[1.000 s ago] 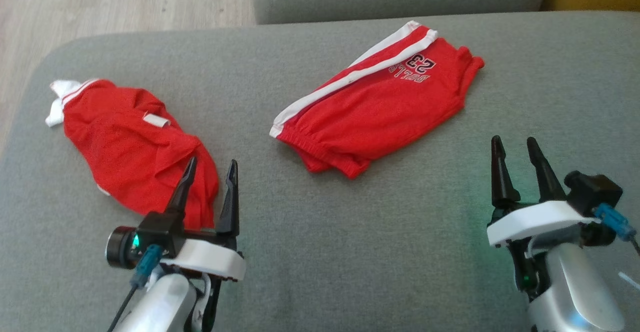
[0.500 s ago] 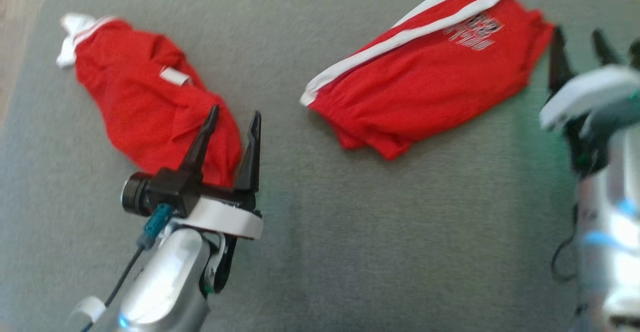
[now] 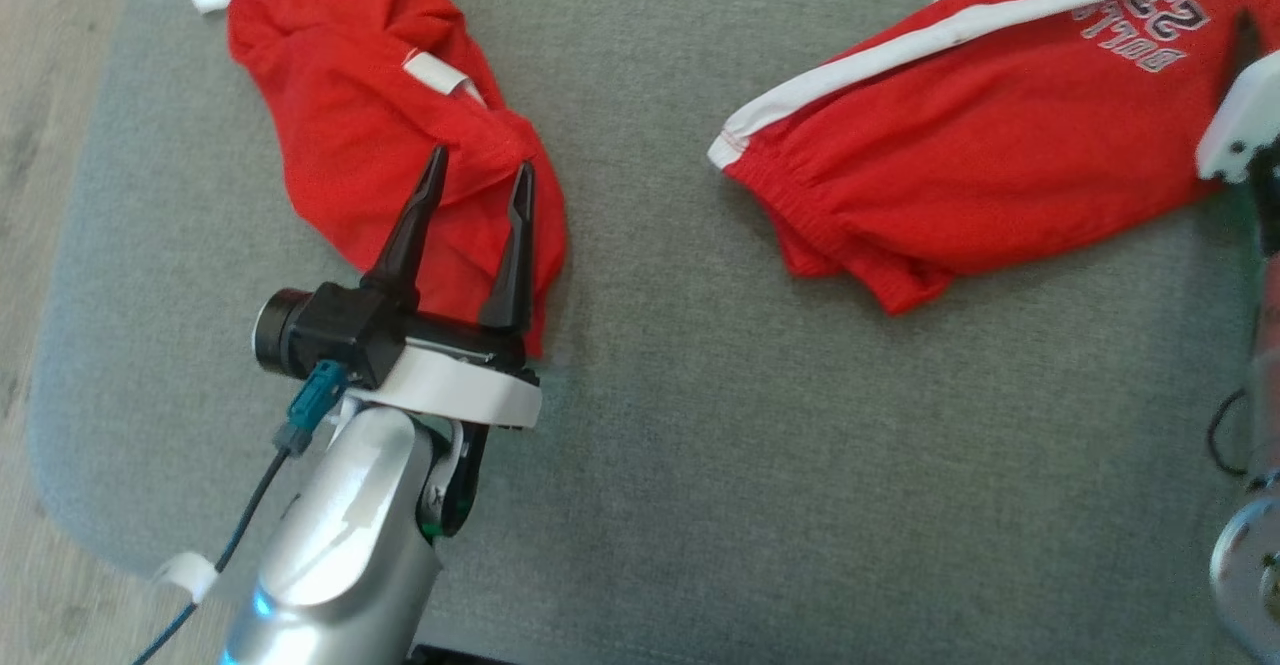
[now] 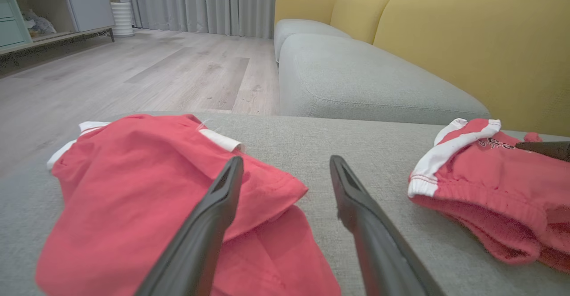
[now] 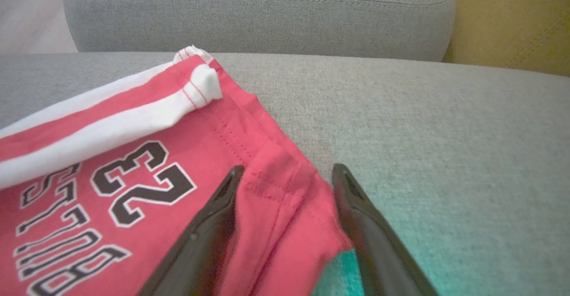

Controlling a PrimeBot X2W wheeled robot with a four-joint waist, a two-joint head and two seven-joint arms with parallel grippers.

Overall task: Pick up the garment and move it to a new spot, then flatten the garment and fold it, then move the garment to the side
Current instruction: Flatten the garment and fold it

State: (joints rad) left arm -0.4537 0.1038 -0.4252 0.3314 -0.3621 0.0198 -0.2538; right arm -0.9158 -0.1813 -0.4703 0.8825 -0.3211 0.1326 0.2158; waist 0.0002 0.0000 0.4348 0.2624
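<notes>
Left gripper (image 3: 481,159): your fingers stand wide, tips over the crumpled red garment (image 3: 340,115), at its near end.
Right gripper (image 5: 287,168): wide, fingers either side of the red shorts (image 5: 133,153) at a hem corner.
Shorts axis: slanted, waistband toward your left.

Occluded and cropped regions
Right wrist view: the right tool (image 5: 288,171) covers part of the striped red shorts (image 5: 133,153), whose cloth (image 5: 89,207) runs off the left and bottom edges. Head view: shorts cropped by the top and right edges; right tool cropped to a white housing and one dark finger; crumpled red garment (image 3: 350,95) cut by the top edge, its near end partly behind the left tool (image 3: 482,160)
</notes>
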